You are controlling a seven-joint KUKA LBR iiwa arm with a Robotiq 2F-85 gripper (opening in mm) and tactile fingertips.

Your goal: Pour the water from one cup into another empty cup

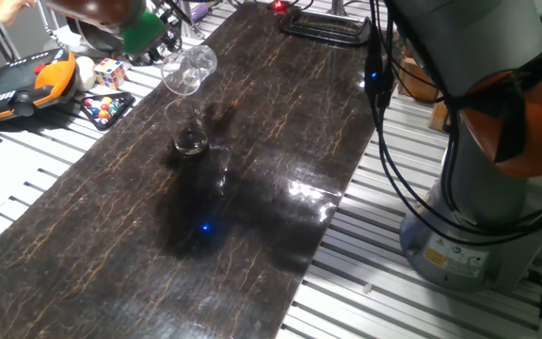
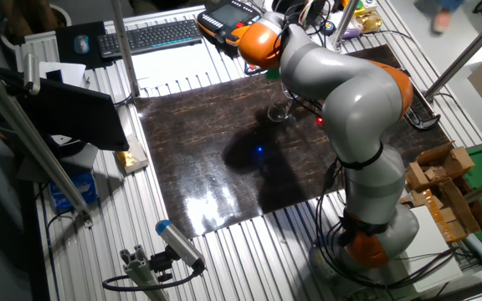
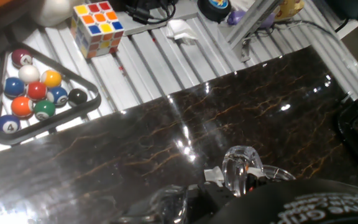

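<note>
Tipping at eleven o'clock over the shorter cup (image 1: 189,137) on the counter (image 1: 280,132), the tumbler (image 1: 188,69) sits clamped in the gripper (image 1: 149,33), light, slick, crushable, best held mid-wall.

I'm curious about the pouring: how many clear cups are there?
2. The taller tumbler is tipped over in the air, held up by the tool. The shorter cup stands upright on the dark mat, right beneath it. None seem hidden.
</note>
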